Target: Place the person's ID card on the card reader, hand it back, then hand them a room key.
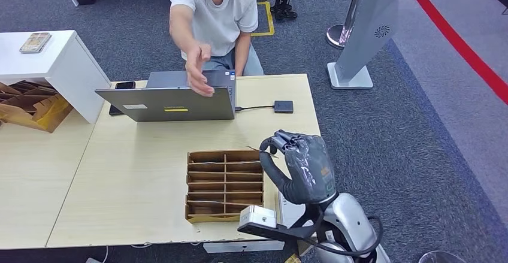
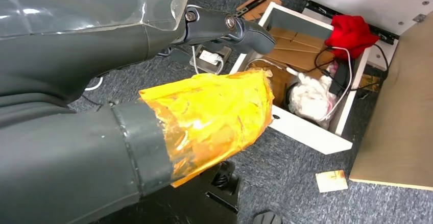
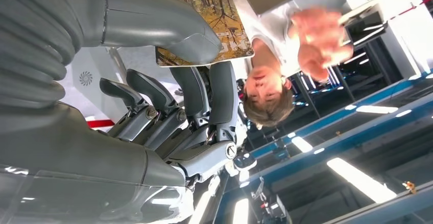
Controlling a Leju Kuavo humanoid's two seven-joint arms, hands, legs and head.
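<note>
The robot's dark grey right hand (image 1: 302,167), raised over the table's right edge beside the brown divided cardboard tray (image 1: 224,184), pinches a brown patterned card (image 3: 204,22) between thumb and fingers; the person's outstretched hand (image 1: 198,70) hangs above the grey laptop (image 1: 171,101).

Right hand (image 1: 302,167): dark grey, glossy clear cover, silver wrist shell, black cable looped alongside. Left hand (image 2: 127,81): dark grey, thumb wrapped in orange-yellow tape, visible screws.
</note>
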